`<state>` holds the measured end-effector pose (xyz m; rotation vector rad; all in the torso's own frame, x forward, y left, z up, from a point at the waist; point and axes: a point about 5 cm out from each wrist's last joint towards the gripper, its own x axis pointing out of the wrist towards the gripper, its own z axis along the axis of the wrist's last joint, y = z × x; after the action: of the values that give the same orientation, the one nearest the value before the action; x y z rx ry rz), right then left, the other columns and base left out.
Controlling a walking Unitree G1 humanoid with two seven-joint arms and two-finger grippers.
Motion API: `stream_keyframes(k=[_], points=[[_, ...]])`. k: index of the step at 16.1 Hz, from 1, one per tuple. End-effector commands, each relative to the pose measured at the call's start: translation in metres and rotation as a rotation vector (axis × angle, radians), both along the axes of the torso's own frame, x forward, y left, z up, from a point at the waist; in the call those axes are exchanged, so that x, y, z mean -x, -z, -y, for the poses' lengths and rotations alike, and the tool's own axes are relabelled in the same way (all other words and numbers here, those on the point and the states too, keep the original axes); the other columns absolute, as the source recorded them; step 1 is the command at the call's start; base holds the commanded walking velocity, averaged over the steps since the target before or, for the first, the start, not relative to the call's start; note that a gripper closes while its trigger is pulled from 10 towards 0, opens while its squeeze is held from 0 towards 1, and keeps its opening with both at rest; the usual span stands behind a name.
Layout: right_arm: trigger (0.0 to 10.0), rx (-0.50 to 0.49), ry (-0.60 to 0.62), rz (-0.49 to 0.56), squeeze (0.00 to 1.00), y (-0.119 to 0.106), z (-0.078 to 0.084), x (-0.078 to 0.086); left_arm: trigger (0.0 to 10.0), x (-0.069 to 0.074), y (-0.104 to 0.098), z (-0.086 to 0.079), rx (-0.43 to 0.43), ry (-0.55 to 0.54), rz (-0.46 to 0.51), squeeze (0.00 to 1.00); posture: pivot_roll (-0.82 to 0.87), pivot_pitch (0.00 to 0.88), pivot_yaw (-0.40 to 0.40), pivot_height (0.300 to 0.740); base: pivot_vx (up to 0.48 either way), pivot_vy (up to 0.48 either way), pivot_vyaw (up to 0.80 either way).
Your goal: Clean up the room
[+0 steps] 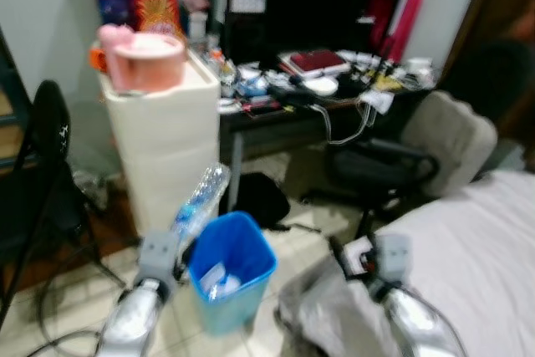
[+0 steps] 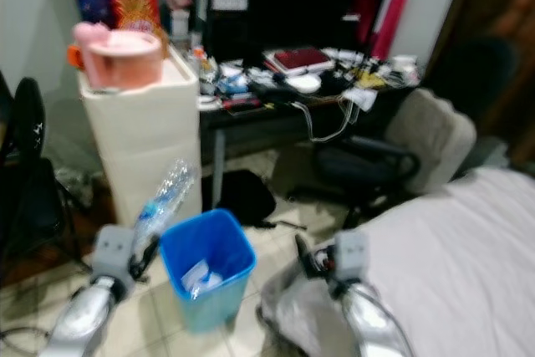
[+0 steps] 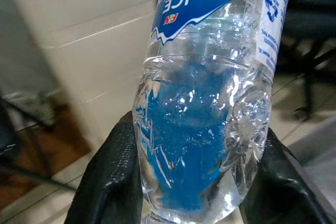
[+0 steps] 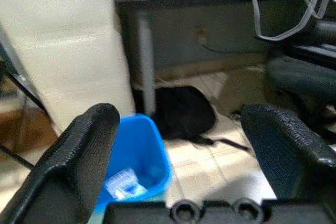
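Observation:
My left gripper is shut on a clear plastic water bottle with a blue label, held tilted just left of and above a blue bin on the floor. In the left wrist view the bottle sits squeezed between both black fingers. The bin holds a few scraps of white rubbish. My right gripper hangs open to the right of the bin, its fingers spread wide with nothing between them.
A tall white cabinet with a pink pot stands behind the bin. A cluttered dark desk, an office chair, a black bag and a bed with a white sheet surround the spot.

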<state>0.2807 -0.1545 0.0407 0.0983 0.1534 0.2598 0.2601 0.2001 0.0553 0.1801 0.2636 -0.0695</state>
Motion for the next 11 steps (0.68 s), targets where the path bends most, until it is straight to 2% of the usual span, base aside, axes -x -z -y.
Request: stream_keyframes(k=[1,4,9,11], points=[[10.0,0.041,0.027,0.0,0.0,0.001,0.016,0.002,10.0,-0.008,-0.011,0.013,0.029,0.034,0.053,0.0,0.14,0.009,-0.085,0.74,0.461,0.0,-0.49],[10.0,0.039,-0.01,0.005,0.0,0.002,0.01,0.002,10.0,-0.006,-0.007,0.018,0.033,0.053,0.038,0.0,0.14,0.008,-0.089,0.74,0.463,0.0,0.0],[10.0,0.048,-0.037,0.003,0.0,0.003,0.007,0.002,10.0,-0.008,-0.004,0.013,0.032,0.035,0.027,0.0,0.15,0.002,-0.093,0.74,0.464,0.0,-0.16],[10.0,0.045,-0.06,-0.008,0.0,0.005,0.005,0.003,10.0,-0.007,0.005,0.013,0.055,0.019,-0.009,0.0,0.14,0.0,-0.095,0.74,0.465,0.0,0.0]])
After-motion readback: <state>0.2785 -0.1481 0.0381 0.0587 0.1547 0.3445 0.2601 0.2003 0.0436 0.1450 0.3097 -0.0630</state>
